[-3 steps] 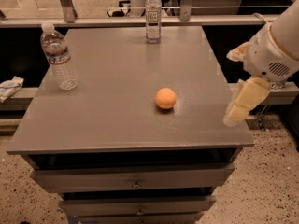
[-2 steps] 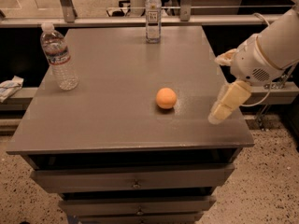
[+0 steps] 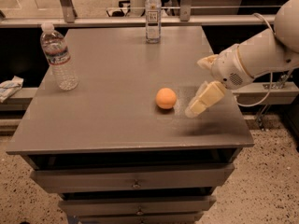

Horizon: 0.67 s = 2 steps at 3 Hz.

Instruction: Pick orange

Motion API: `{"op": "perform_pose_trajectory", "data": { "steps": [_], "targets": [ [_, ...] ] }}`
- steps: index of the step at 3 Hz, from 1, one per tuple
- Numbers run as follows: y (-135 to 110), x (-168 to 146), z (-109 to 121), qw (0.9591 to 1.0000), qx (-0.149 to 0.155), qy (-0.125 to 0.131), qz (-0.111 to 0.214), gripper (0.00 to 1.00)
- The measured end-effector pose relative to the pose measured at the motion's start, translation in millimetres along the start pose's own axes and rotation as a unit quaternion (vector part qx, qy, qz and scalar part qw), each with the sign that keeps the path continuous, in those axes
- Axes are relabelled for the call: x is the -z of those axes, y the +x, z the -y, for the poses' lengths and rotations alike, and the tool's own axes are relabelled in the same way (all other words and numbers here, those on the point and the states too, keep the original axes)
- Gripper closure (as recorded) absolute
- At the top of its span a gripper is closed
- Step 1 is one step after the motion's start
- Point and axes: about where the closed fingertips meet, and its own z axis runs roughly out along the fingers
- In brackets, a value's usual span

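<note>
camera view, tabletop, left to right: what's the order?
left water bottle → far water bottle → orange → gripper, just right of the orange and apart from it, above the table's right side.

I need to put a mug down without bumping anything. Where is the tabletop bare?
Bare: the front-left stretch of the table, between the left bottle, the orange and the front edge; also the middle, between the orange and the far bottle. Crowded: the right side, where the open gripper hovers beside the orange.
</note>
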Motion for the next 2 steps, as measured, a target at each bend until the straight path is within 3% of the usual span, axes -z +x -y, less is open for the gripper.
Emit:
{"op": "perform_pose_trajectory", "data": {
  "steps": [2],
  "targets": [
    [-14.4,-42.3,-5.9,0.998,-0.03,-0.009,0.055,0.03]
  ]
}}
